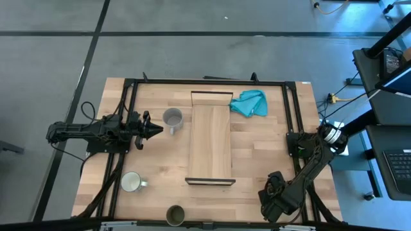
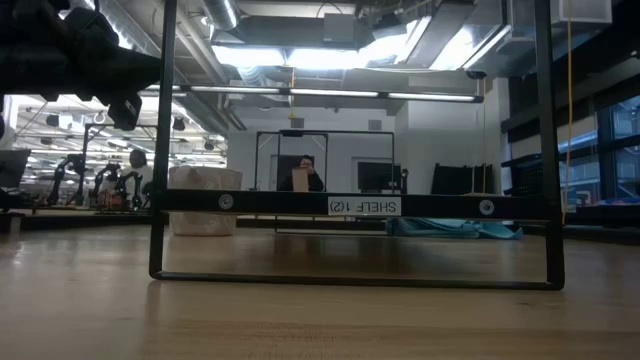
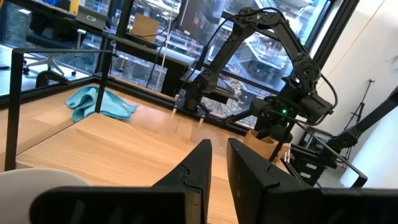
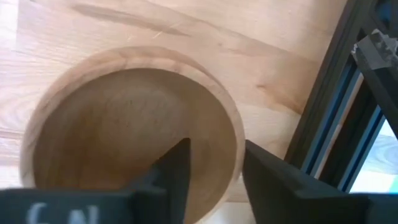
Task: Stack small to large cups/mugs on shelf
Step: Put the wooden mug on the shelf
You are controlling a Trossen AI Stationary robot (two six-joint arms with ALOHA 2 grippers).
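Note:
The tan wooden cup (image 4: 124, 130) stands upright on the table at the near right, close to a black rail (image 4: 329, 118). My right gripper (image 4: 214, 171) points down over it, open, one finger inside the cup and one outside its wall. The arm hides the cup in the high view. The grey mug (image 1: 172, 119) stands left of the shelf (image 1: 210, 138), just ahead of my left gripper (image 1: 156, 128), which is level, shut and holds nothing. The pale mug (image 1: 131, 182) and the dark olive cup (image 1: 175, 215) stand near the front edge. My right gripper comes from above, astride the wooden cup's wall (image 4: 231, 146) on the side toward the black rail. One finger (image 4: 177, 165) reaches into the hollow and the other (image 4: 267, 177) stands outside. Whether either finger touches the wall, I cannot tell. The cup rests on the table.
A teal cloth (image 1: 249, 102) lies at the shelf's far right corner. A black metal frame (image 1: 292, 115) runs around the tabletop, close beside the wooden cup. The shelf's black end bracket (image 2: 350, 205) stands across the low view.

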